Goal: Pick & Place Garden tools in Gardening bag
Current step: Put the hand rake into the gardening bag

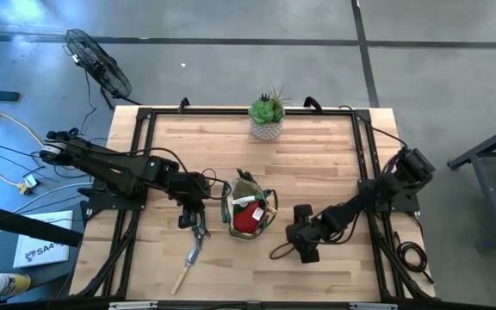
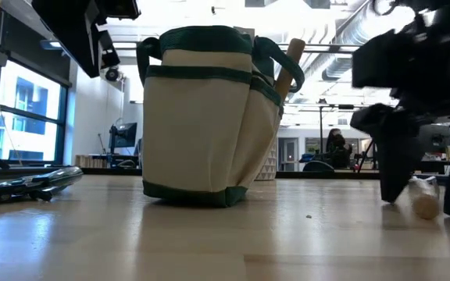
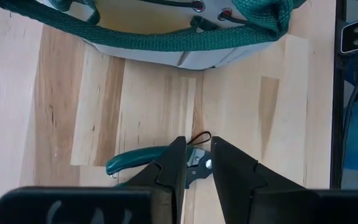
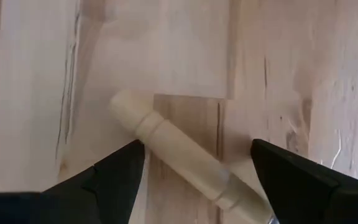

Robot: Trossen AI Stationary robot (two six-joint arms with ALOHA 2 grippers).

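Lying nearest on the surface [image 1: 317,164] are a wooden-handled tool [image 4: 185,158], straddled by the right gripper's [image 1: 304,245] wide-open jaws, and green-handled pruners [image 3: 138,163] under the left gripper [image 3: 197,168], whose jaws are narrowly parted and not visibly gripping. Farther on, the gardening bag [image 1: 250,209] already holds a red item [image 1: 246,220], while the two tools lie outside it.
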